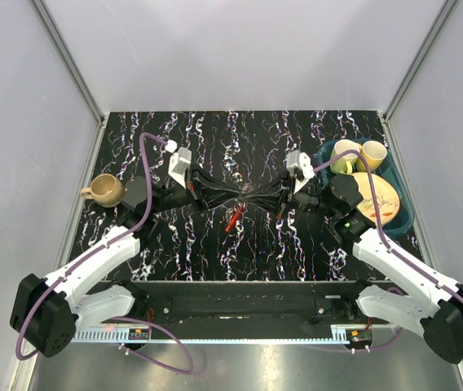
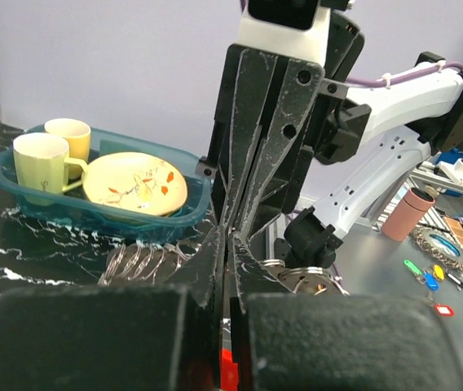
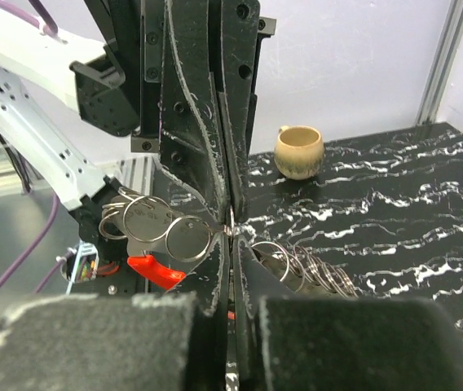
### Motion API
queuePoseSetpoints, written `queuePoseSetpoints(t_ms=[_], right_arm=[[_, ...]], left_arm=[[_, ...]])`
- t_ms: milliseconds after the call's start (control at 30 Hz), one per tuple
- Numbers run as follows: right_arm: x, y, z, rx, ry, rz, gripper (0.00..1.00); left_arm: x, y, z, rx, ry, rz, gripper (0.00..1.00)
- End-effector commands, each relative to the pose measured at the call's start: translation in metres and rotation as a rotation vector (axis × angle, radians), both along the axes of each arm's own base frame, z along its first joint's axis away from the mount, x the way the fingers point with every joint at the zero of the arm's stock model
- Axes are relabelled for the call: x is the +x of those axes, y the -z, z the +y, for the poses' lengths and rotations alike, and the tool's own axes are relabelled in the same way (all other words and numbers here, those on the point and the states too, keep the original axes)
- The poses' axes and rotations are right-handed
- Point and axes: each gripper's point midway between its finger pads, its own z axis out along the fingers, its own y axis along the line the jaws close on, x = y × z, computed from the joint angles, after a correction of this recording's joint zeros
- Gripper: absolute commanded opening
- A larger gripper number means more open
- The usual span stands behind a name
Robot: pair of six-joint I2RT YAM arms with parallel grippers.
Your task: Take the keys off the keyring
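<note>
At desk (image 1: 215, 147) centre, left claw (image 1: 238, 199) and right claw (image 1: 256, 199) both pinch narrowly on the keyring (image 3: 230, 230); the keys (image 3: 184, 240) are still attached, so removal appears outstanding.

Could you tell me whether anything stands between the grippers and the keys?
Nothing visible does. The left gripper and right gripper meet tip to tip, both closed at the thin metal keyring, with the small silver-grey metal keys and red elongated tag bunched beside them.
</note>
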Motion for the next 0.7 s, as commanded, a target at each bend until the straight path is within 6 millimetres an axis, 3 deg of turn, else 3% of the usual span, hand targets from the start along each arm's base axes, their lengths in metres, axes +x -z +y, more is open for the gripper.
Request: queuePoseSetpoints(t_ms=[0,33,67,100,133,167,200,233,267,300,333,400,433,500,533,667], right_arm=[[-0.002,-0.002,-0.009,-0.115,0.036,-0.062,0.0],[-0.001,0.0,-0.011,-0.154,0.04,-0.096,0.0],[-0.002,-0.015,-0.012,-0.165,0.042,-0.118,0.0],[-0.003,0.005,-0.015,-0.255,0.035,-0.04,0.0],[0.001,-0.006,-0.014,-0.284,0.036,-0.07,0.0],[0.0,-0.002,-0.015,-0.326,0.024,-0.051,0.0],[-0.005,0.024,-0.019,-0.435,-0.011,0.055,0.0],[-0.005,0.009,-0.02,-0.453,-0.019,0.015,0.0],[-0.007,0.011,-0.022,-0.487,-0.031,0.034,0.0],[-0.014,0.027,-0.025,-0.553,-0.069,0.112,0.0],[-0.015,0.013,-0.026,-0.553,-0.082,0.078,0.0],[-0.022,0.02,-0.029,-0.607,-0.127,0.144,0.0],[-0.022,0.008,-0.029,-0.606,-0.135,0.114,0.0],[-0.027,0.014,-0.031,-0.661,-0.168,0.174,0.0],[-0.027,0.003,-0.031,-0.655,-0.172,0.146,0.0],[-0.035,-0.004,-0.032,-0.669,-0.222,0.178,0.0]], left_arm=[[0.008,0.0,0.002,0.016,-0.058,-0.035,0.0],[0.01,0.002,0.003,0.03,-0.072,-0.047,0.01],[0.013,0.013,0.003,0.069,-0.082,-0.012,0.07],[0.016,0.012,0.005,0.078,-0.113,-0.012,0.15],[0.019,0.01,0.007,0.09,-0.139,-0.029,0.29],[0.021,0.018,0.009,0.128,-0.154,0.0,0.32],[0.023,0.016,0.012,0.141,-0.179,-0.033,0.35],[0.023,0.01,0.013,0.147,-0.184,-0.05,0.42],[0.023,0.015,0.014,0.179,-0.186,-0.032,0.43],[0.022,0.015,0.014,0.2,-0.181,-0.059,0.44],[0.021,0.006,0.014,0.202,-0.179,-0.075,0.45],[0.017,0.011,0.013,0.243,-0.139,-0.075,0.45],[0.014,0.006,0.012,0.251,-0.122,-0.075,0.46],[0.01,0.004,0.01,0.253,-0.088,-0.077,0.47],[0.007,0.001,0.01,0.25,-0.075,-0.082,0.47],[-0.005,-0.001,0.007,0.243,0.002,-0.072,0.47]])
